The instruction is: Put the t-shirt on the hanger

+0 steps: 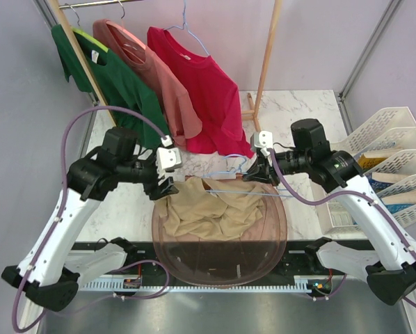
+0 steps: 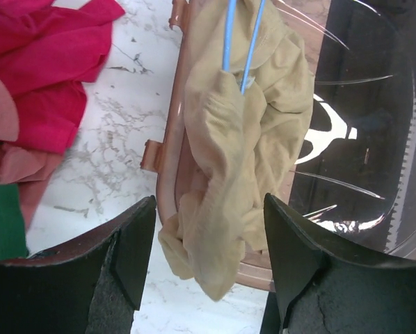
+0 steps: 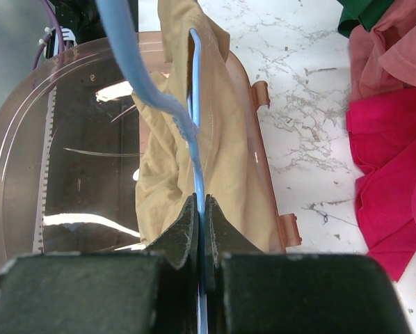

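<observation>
The tan t-shirt [image 1: 211, 209] lies bunched in a brown translucent tub [image 1: 222, 261], one end hanging over its left rim [image 2: 215, 257]. The light-blue hanger [image 1: 236, 184] runs across the shirt, and its wires enter the cloth [image 2: 236, 42]. My right gripper [image 1: 258, 170] is shut on the hanger's wire [image 3: 197, 174] near the hook end, above the tub's far right rim. My left gripper [image 1: 165, 186] is open and empty, just above the shirt's hanging left end, jaws either side of it and not touching.
A wooden rack at the back holds a green shirt [image 1: 117, 76], a salmon-pink shirt [image 1: 159, 76] and a red shirt [image 1: 204, 90]; the red shirt also shows in the left wrist view [image 2: 41, 76]. White divider trays [image 1: 396, 167] stand at the right. The tub's handle tab [image 3: 291, 229] juts out.
</observation>
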